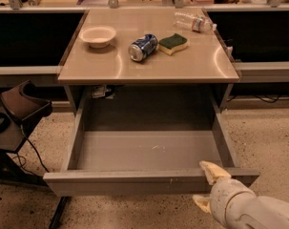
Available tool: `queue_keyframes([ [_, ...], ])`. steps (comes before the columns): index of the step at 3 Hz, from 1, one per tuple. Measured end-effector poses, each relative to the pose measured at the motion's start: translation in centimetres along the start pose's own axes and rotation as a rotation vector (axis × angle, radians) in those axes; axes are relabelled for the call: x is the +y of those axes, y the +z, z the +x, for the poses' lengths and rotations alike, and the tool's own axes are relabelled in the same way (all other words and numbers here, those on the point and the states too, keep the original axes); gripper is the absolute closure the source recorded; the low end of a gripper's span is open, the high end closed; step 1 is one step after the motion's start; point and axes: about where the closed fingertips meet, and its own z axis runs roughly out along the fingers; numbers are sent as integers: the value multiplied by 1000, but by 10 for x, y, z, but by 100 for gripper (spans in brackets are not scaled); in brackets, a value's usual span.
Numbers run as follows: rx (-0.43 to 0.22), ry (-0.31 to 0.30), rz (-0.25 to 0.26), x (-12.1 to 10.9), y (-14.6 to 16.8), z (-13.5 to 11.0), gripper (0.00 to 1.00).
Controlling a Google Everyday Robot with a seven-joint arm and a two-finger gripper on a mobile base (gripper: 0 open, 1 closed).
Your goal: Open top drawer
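Note:
The top drawer [149, 149] is pulled far out from under the tan table [106, 63], and its plain grey inside is empty. Its flat grey front [134, 182] faces me, with small pale marks on the drawer floor right of centre. My gripper [207, 185] is at the right end of the drawer front, at the lower right of the camera view. One pale finger [213, 171] lies over the front's top edge and the other finger [201, 203] hangs below, clear of its outer face, so the gripper is open and not gripping the front panel.
On the tabletop are a white bowl [98, 35], a blue can on its side [142, 47], a green-and-yellow sponge [172, 43] and a plastic bottle lying down [194, 21]. A dark chair or stand [20, 109] with cables stands left of the drawer. The floor is speckled.

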Motion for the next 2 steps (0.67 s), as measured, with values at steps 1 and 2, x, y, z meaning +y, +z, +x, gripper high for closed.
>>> queue_keyframes([
  [1,0,0,0,0,0,0,0],
  [2,0,0,0,0,0,0,0],
])
